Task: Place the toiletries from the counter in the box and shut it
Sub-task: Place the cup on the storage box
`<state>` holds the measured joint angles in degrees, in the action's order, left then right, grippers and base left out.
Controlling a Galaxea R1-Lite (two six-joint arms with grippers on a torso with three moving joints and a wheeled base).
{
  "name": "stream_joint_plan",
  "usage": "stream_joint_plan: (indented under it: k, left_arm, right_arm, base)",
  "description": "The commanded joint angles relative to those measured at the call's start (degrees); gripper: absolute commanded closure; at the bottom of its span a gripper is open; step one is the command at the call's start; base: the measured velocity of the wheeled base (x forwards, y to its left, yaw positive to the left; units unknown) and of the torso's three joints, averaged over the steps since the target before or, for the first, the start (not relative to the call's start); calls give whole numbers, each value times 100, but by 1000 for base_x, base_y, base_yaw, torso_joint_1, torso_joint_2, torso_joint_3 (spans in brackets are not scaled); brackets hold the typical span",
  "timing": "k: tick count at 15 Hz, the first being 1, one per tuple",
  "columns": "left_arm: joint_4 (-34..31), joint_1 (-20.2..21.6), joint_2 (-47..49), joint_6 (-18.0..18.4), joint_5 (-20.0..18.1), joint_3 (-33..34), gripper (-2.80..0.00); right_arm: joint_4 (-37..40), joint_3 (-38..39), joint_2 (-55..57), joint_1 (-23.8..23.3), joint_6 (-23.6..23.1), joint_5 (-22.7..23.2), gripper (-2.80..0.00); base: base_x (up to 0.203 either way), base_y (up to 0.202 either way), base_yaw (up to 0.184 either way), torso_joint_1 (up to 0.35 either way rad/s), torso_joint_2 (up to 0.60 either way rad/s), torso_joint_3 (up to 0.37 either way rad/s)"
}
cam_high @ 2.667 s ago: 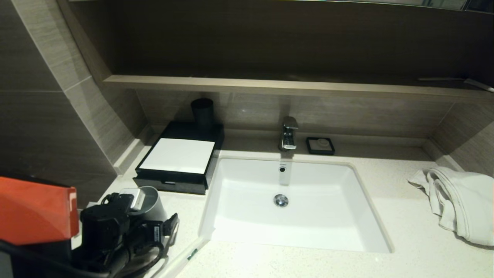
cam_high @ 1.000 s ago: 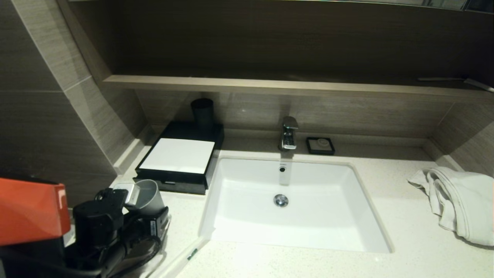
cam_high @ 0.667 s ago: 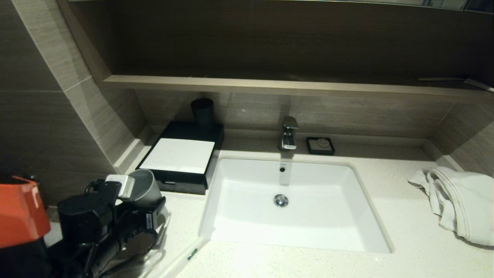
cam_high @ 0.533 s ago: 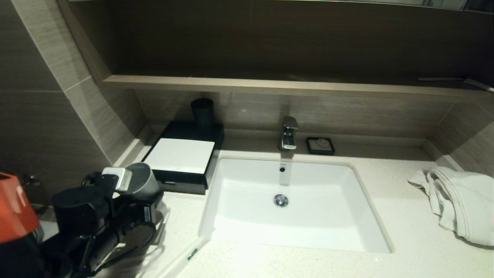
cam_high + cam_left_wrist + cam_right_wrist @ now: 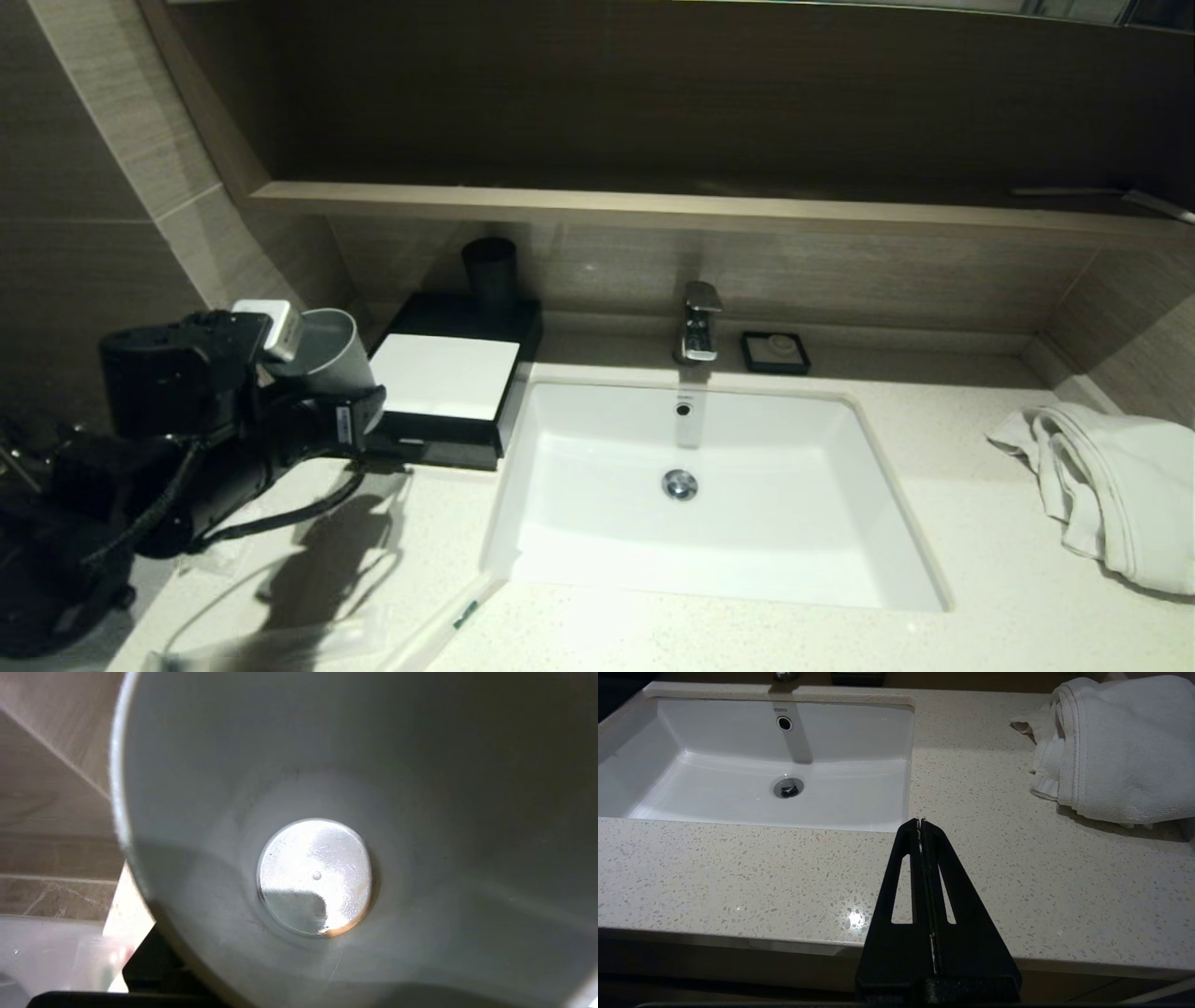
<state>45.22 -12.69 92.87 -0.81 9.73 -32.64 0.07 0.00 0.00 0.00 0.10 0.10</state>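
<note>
Left gripper point(image 5: 327, 397) clamped on the cup point(image 5: 322, 355), raised beside the box point(image 5: 439, 392): keep it level, set it clear. Right gripper point(image 5: 920, 823) together, parked.

The pale grey cup point(image 5: 322, 350) pretty much eats the whole left wrist view, so the left claw point(image 5: 350, 425) can't be made out behind it there. On the worktop point(image 5: 653, 635), the sachets point(image 5: 448, 621) run off the bottom edge of the head view. The box point(image 5: 446, 383) has its front drawer partly blocked by the arm.
</note>
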Motion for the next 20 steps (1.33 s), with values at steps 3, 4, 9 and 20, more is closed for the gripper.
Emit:
stream_joint_plan:
  k: [3,4,9,20]
  left_arm:
    - [-432,4,205,7,3,-706,0]
    - [-465,0,319,3,3,-821,0]
    - [-479,-23,897,1,3,-1283,0]
    - [-962,-32,1532,9,3,-2186,0]
  right_arm:
    - [1,0,0,0,-1,-1,0]
    - [1,0,0,0,-1,7,0]
    - [1,0,0,0,-1,-1,0]
    - [1,0,0,0,-1,-1,0]
  base:
    - [0,0,0,0,0,0]
    - [0,0,0,0,0,0]
    - [0,0,0,0,0,0]
    - [0,0,0,0,0,0]
